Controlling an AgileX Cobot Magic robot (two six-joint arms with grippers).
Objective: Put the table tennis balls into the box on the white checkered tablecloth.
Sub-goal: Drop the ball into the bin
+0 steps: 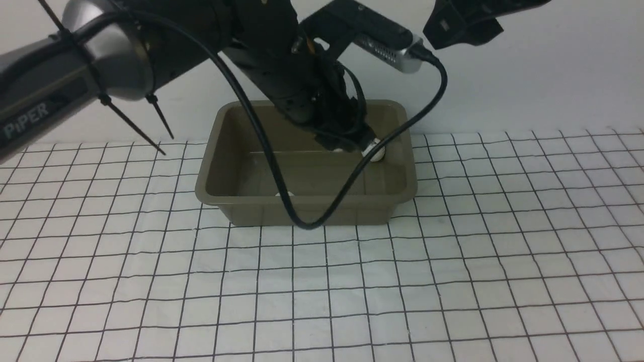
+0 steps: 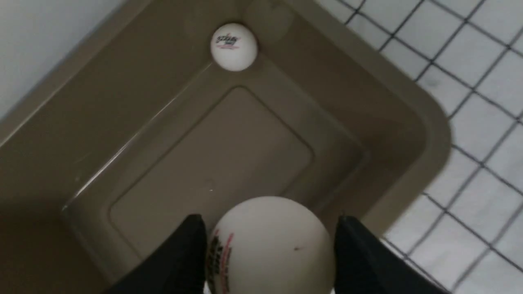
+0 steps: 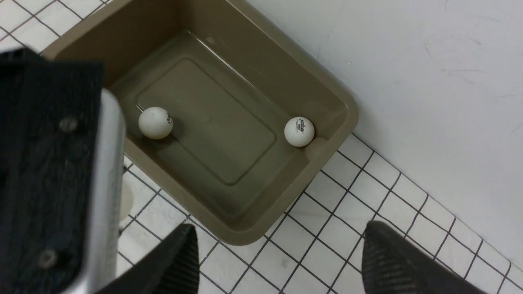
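Note:
The olive-grey box stands on the white checkered tablecloth at the back middle. My left gripper is high above the box's right side and is shut on a table tennis ball, which sits between both black fingers. A second ball with a logo lies in a box corner by the wall, also in the right wrist view. A third ball lies on the box floor, its top just showing over the front rim. My right gripper is open and empty, high above the cloth beside the box.
A white wall rises right behind the box. The left arm's cable loops down over the box's front rim. The left wrist camera housing fills one side of the right wrist view. The right arm hangs at the top right.

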